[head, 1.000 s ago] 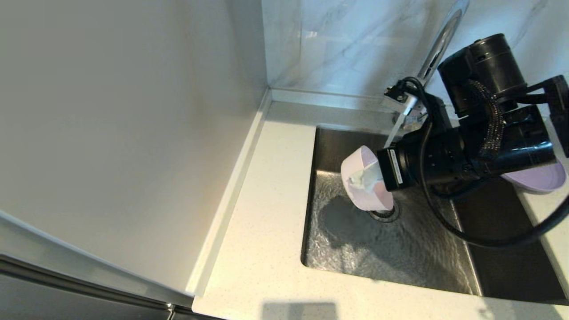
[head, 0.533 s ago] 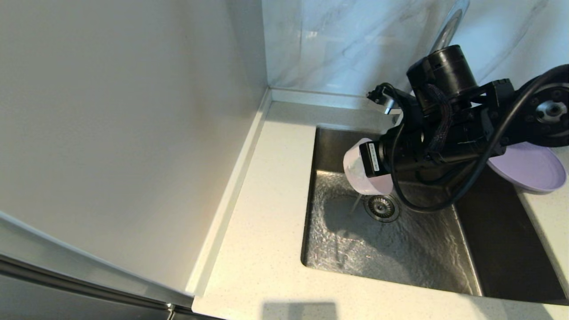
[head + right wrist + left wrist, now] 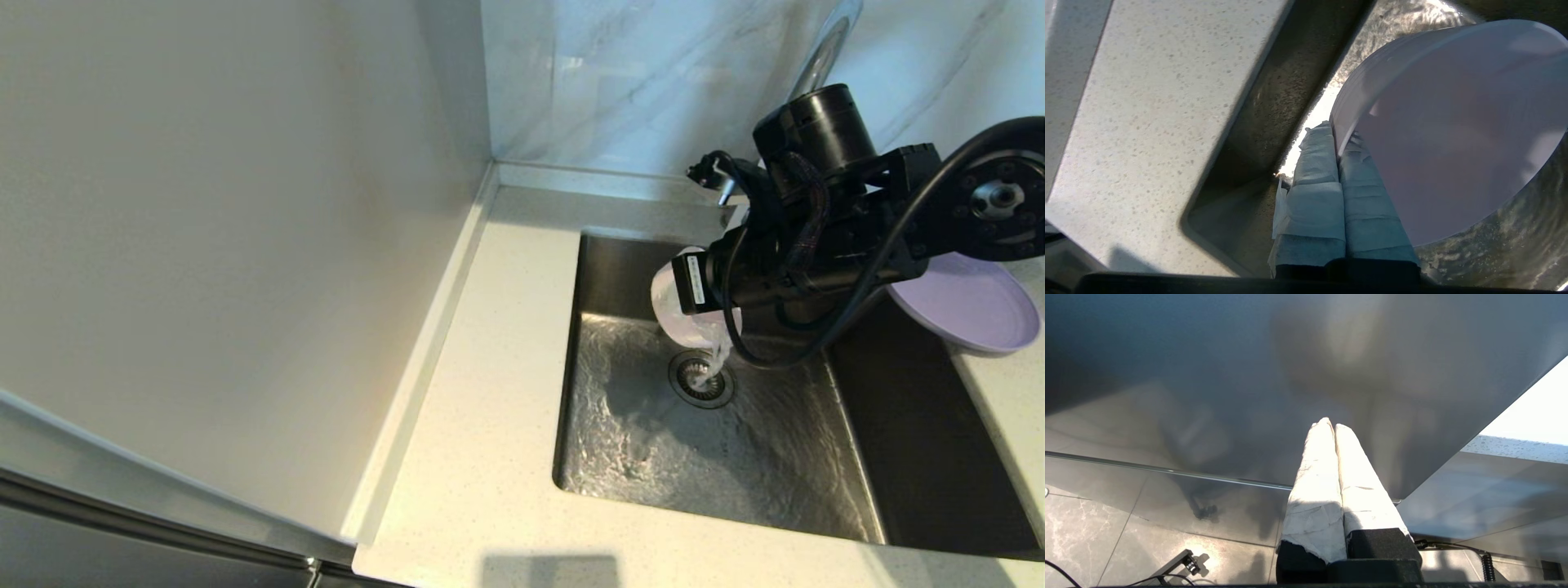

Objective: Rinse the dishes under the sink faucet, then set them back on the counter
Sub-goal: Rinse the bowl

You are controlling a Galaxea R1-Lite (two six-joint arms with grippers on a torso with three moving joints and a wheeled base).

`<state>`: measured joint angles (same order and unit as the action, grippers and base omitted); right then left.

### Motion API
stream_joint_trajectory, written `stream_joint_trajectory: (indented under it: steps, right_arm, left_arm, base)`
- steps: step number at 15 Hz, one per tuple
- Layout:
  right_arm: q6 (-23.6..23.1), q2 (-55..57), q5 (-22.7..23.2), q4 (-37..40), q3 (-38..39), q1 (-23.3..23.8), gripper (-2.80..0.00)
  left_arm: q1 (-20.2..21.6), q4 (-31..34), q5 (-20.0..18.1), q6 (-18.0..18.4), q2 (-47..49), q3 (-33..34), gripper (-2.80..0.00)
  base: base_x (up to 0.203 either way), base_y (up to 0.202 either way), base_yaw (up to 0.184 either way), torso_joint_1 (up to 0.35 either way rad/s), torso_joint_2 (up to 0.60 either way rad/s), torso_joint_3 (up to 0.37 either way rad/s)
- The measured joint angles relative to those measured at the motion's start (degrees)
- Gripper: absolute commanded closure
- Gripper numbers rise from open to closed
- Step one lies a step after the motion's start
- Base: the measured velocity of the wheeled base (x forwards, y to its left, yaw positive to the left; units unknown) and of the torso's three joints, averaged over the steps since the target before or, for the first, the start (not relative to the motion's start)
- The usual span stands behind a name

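— Two pincers: where is the left pincer (image 3: 1329,426)?
— Parked away from the sink, its paper-wrapped fingers (image 3: 1314,486) pressed together on nothing.
— And the right pincer (image 3: 1336,141)?
— Over the sink (image 3: 767,482), its fingers clamped on the rim of the pale pink bowl (image 3: 678,304), one inside, one outside. The bowl is tipped and water spills from it onto the drain strainer (image 3: 700,380) directly below the pincer.
— What lies beyond it?
— Behind the arm, the faucet (image 3: 824,49); further right, the lavender plate (image 3: 971,306) rests on the table (image 3: 482,474) edge, overhanging the sink.
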<state>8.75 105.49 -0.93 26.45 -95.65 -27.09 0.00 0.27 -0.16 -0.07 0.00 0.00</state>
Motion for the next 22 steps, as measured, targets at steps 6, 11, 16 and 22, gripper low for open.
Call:
stream_joint_trajectory:
  steps: [6, 11, 16, 22]
  right_arm:
    - [0.3, -2.3, -1.2, 0.4, 2.7, 1.6, 0.00]
    - [0.3, -6.5, -1.1, 0.4, 5.3, 6.5, 0.00]
    - [9.8, -11.5, 5.5, 0.2, 7.7, 10.5, 0.00]
    - [35.7, -17.8, 39.4, -7.8, 7.7, 31.5, 0.00]
  left_arm:
    - [0.0, 0.0, 0.0, 0.0, 0.0, 0.0, 0.00]
    - [0.0, 0.0, 0.0, 0.0, 0.0, 0.0, 0.00]
    - [0.0, 0.0, 0.0, 0.0, 0.0, 0.0, 0.00]
    - [0.0, 0.0, 0.0, 0.0, 0.0, 0.0, 0.00]
  base:
    - [0.000, 0.000, 0.000, 0.000, 0.00, 0.000]
    - [0.000, 0.000, 0.000, 0.000, 0.00, 0.000]
    - [0.000, 0.000, 0.000, 0.000, 0.00, 0.000]
    - [0.000, 0.000, 0.000, 0.000, 0.00, 0.000]
